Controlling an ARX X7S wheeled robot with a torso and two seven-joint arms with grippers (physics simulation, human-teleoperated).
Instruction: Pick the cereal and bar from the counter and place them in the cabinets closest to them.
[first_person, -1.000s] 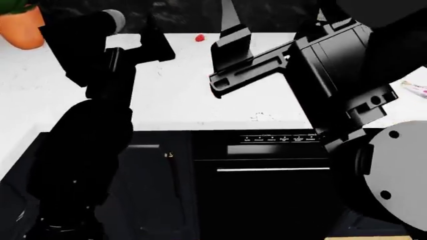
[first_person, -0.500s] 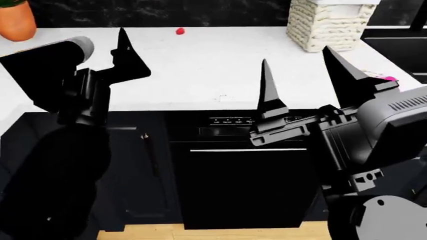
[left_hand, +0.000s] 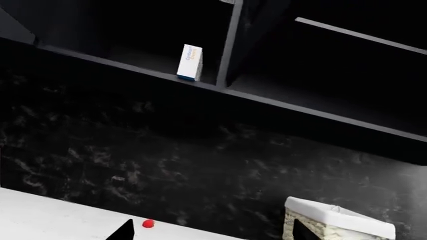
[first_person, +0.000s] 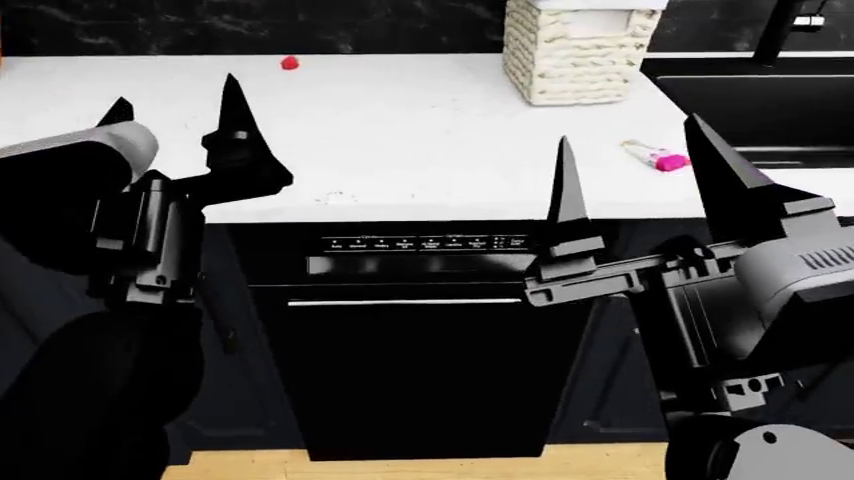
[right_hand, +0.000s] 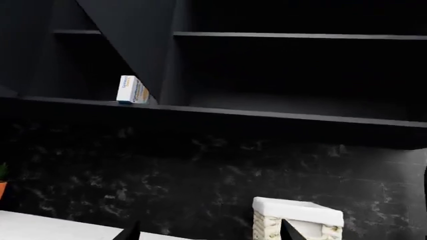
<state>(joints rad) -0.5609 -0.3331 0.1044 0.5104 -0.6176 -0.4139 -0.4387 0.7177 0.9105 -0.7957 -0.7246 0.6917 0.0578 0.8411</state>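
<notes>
looking down from the head view, the white counter (first_person: 400, 130) ran across the top, with a black dishwasher (first_person: 420, 340) under its front edge. the bar (first_person: 655, 156) lay flat on the counter near the right end, pink at one end and cream at the other. a pale stone-look basket (first_person: 571, 55) stood behind it, well apart from it. a small red thing (first_person: 290, 63) sat far back on the counter, toward the left. the left pincer (first_person: 174, 125) stood in front of the counter's left part with its dark pointed fingers spread and nothing between them. the right pincer (first_person: 641, 185) stood in front of the counter's edge, well short of the bar, with its two pointed fingers spread wide and holding nothing.

in the left wrist view, the cereal (left_hand: 189, 63) stood upright on a dark cabinet shelf (left_hand: 133, 64), just beside a dark upright divider (left_hand: 230, 45). below it was a black marbled wall (left_hand: 167, 165). the red thing (left_hand: 148, 224) and the basket (left_hand: 337, 225) showed low on the counter (left_hand: 47, 222).

in the right wrist view, the cereal (right_hand: 132, 90) stood on the shelf (right_hand: 220, 111) in the left cabinet space, next to the divider (right_hand: 167, 75). the basket (right_hand: 297, 220) stood below, in front of the black wall (right_hand: 200, 175).
</notes>
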